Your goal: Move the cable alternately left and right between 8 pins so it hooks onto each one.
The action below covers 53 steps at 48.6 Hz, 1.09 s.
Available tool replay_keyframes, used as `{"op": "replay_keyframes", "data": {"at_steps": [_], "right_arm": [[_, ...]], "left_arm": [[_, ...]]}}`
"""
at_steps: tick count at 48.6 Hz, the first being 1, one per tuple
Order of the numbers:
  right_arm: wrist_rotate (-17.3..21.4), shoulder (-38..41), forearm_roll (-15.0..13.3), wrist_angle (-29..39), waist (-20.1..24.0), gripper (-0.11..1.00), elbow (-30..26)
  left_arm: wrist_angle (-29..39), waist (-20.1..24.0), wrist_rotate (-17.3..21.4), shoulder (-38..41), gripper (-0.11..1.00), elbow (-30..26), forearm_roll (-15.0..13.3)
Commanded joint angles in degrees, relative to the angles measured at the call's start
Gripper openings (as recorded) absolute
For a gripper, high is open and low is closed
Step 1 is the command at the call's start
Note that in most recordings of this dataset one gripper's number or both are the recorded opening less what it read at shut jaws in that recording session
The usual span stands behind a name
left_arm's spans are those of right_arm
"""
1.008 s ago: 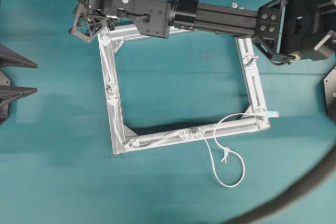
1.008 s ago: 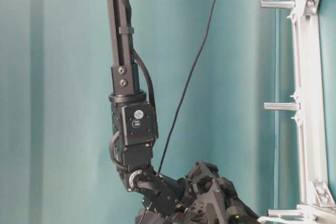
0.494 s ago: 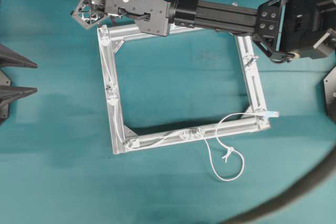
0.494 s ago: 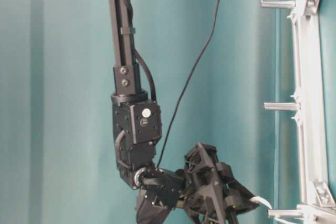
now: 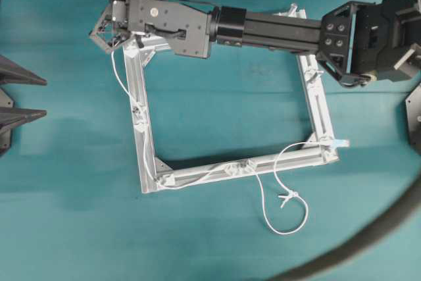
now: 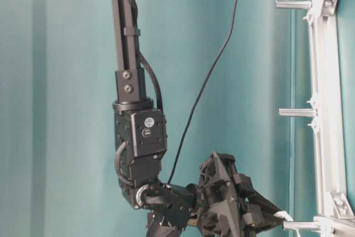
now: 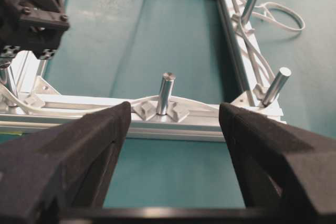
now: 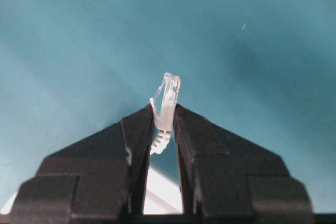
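The square aluminium frame [image 5: 317, 106] lies flat with short silvery pins on its rails. My right gripper [image 8: 164, 109] is shut on the pale plug [image 8: 168, 95] of the white cable. It hangs by the frame's upper left corner [image 5: 112, 34], the arm reaching across the top rail. From there the cable [image 5: 118, 76] bows outside the left rail to a middle pin [image 5: 137, 107]. It then follows the bottom rail and ends in a loose loop [image 5: 306, 215]. My left gripper [image 7: 175, 111] is open and empty, facing a rail pin [image 7: 166, 93] that the cable [image 7: 202, 104] bends round.
A thick dark hose [image 5: 368, 245] curves across the lower right corner. At table level the right arm [image 6: 130, 54] stands beside the frame [image 6: 327, 109], its gripper [image 6: 244, 215] close to the lowest pin [image 6: 299, 226]. Teal cloth covers the table.
My right gripper rose past the frame's upper left corner, then came back down beside it. The cable left the upper left rail and now bows outward. The left gripper stayed open.
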Motion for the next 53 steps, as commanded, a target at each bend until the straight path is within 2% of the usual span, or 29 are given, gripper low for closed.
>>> {"op": "replay_keyframes", "data": {"at_steps": [1, 9, 16, 23, 36, 45, 53], "right_arm": [[0.9, -4.6, -0.5, 0.1, -0.1, 0.15, -0.9], [2.0, -6.8, -0.5, 0.3, 0.1, 0.15, 2.8], [5.0, -10.0, -0.6, -1.1, 0.4, 0.15, 9.3], [10.1, -14.6, -0.3, -6.0, 0.6, 0.15, 18.6], [16.7, -21.1, 0.2, -12.7, 2.9, 0.15, 34.4], [22.6, -24.8, 0.0, -20.4, 5.0, 0.15, 42.1], [23.4, -27.2, -0.7, -26.8, 7.3, 0.15, 47.3]], "left_arm": [[-0.3, -0.1, -0.3, 1.0, 0.76, -1.2, 0.3], [-0.3, -0.1, -0.3, 1.0, 0.76, -1.2, 0.2], [-0.3, -0.1, -0.3, 0.9, 0.76, -1.2, 0.2], [-0.3, -0.1, -0.3, 0.9, 0.76, -1.2, 0.2], [-0.3, -0.1, -0.2, 0.9, 0.76, -1.2, 0.2], [-0.3, -0.1, -0.3, 0.9, 0.76, -1.2, 0.3], [-0.3, -0.1, -0.3, 0.9, 0.76, -1.2, 0.2]]}}
